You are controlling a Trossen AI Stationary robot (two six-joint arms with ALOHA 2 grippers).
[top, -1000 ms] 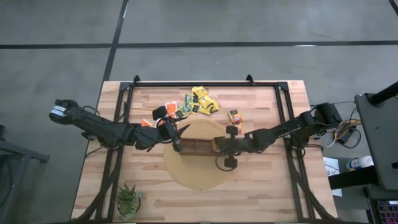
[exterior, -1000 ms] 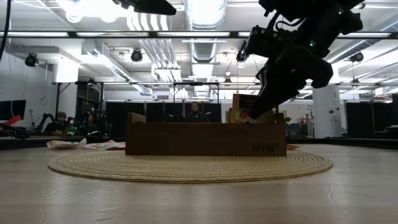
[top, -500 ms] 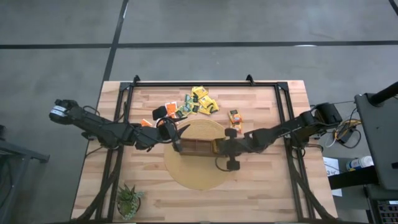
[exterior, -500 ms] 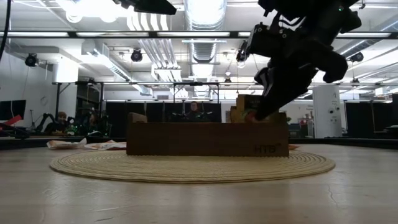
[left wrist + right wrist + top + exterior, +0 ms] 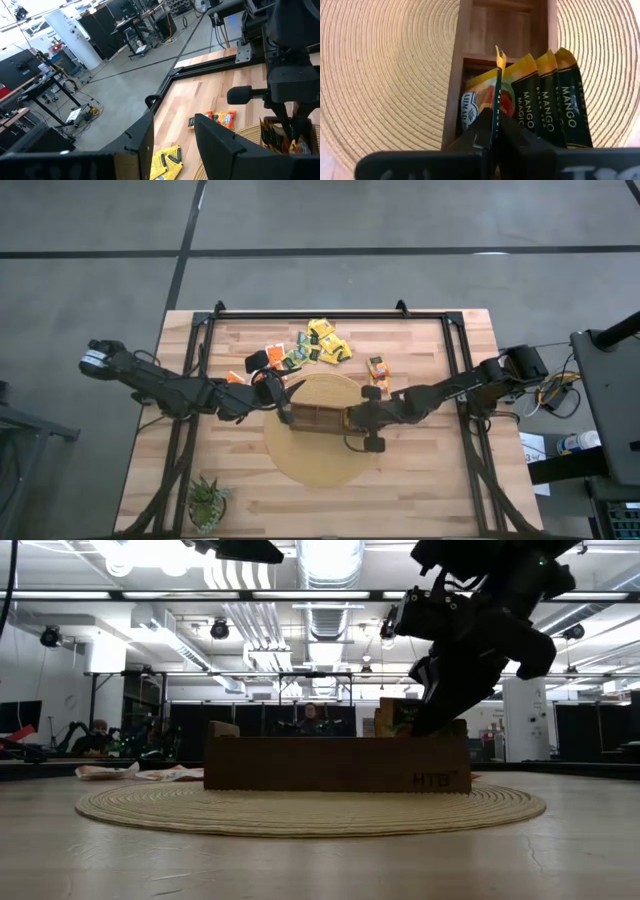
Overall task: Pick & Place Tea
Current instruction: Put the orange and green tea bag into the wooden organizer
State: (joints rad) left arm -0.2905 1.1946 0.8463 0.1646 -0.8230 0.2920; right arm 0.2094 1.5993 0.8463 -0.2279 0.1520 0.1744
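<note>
The right claw (image 5: 494,131) is pinching a light, floppy tea sachet (image 5: 497,85) by its edge, probably over the box (image 5: 507,25); the left claw (image 5: 172,132) is waiting half-open.

both arms over box (image 5: 318,418), sachets (image 5: 322,344) behind

- A long dark-brown wooden box (image 5: 315,418) with compartments sits on a round woven mat (image 5: 315,460) near the table's (image 5: 420,490) middle.
- A small green potted plant (image 5: 208,502) stands near the table's front-left corner.
- 1 black frame (image 5: 330,313) runs along the table's far edge.
</note>
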